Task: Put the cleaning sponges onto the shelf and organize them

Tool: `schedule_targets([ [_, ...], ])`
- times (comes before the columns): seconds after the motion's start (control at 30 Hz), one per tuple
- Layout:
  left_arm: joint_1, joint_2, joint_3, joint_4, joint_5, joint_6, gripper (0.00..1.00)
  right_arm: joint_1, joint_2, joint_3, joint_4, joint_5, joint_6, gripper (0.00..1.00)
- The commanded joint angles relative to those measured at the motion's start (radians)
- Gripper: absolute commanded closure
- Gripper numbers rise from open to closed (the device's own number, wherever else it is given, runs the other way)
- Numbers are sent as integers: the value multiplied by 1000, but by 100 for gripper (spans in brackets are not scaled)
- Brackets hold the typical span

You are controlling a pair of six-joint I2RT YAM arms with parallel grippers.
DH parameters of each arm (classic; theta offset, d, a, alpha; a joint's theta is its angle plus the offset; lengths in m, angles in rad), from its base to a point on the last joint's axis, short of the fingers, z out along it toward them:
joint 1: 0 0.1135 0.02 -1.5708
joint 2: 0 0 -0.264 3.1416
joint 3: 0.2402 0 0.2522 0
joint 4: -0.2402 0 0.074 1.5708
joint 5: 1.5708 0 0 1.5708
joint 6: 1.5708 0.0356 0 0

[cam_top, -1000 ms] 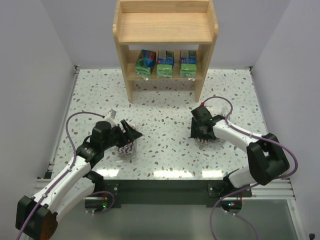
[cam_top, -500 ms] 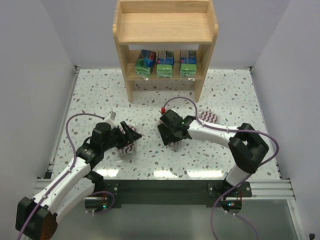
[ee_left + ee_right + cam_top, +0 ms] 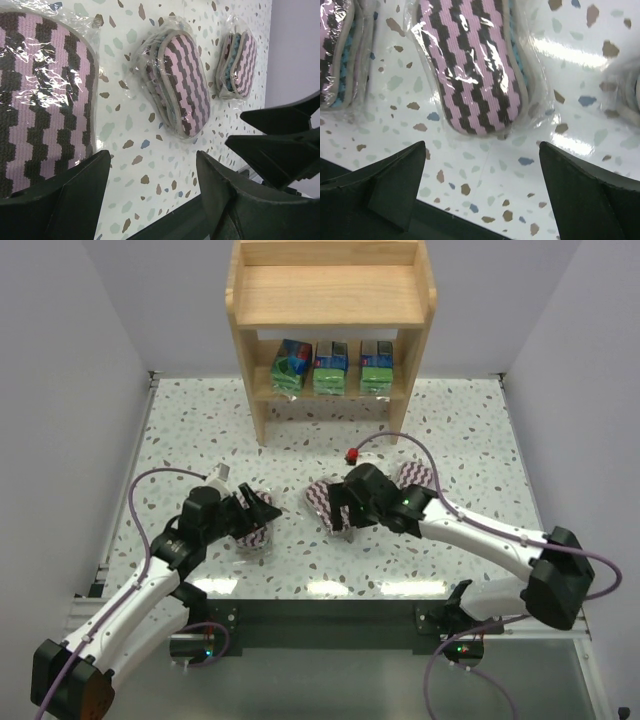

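At table (image 3: 200,430) centre, right hand (image 3: 479,149) now spread, zigzag pad (image 3: 472,70) released

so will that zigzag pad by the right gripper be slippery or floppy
Probably slippery: the zigzag pad sits in loose, glossy wrap that may slide under a grip. It looks soft and knitted, so likely light and squashy. Lying flat, it shouldn't roll.

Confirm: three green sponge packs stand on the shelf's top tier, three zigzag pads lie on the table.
Not the top tier: the green sponge packs stand on the shelf's lower tier, as the top external view shows. The three zigzag pads do lie on the table.
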Motion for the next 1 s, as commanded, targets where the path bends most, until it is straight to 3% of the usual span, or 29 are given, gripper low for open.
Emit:
schedule_targets([
  [0.0, -2, -3, -7, 30, 0, 3, 26, -9, -130, -126, -4, 29, 229, 1],
  [0.13, -2, 12, -24, 55, 15, -4, 26, -12, -176, -261, 140, -66, 450, 1],
  [0.4, -2, -1, -24, 44, 15, -4, 26, -41, -222, -428, 422, -49, 708, 3],
  [0.73, -2, -6, -30, 36, 17, -8, 26, -81, -28, -515, 678, -102, 882, 11],
  [0.77, -2, -9, -32, 35, 17, -8, 26, -89, -8, -522, 700, -115, 888, 14],
  [0.87, -2, -14, -32, 29, 15, -8, 26, -99, 37, -536, 766, -133, 906, 37],
  [0.9, -2, -14, -29, 26, 14, -8, 26, -104, 36, -544, 772, -144, 908, 52],
  [0.97, -2, -21, -26, 18, 12, -8, 26, -107, -12, -559, 769, -150, 903, 65],
])
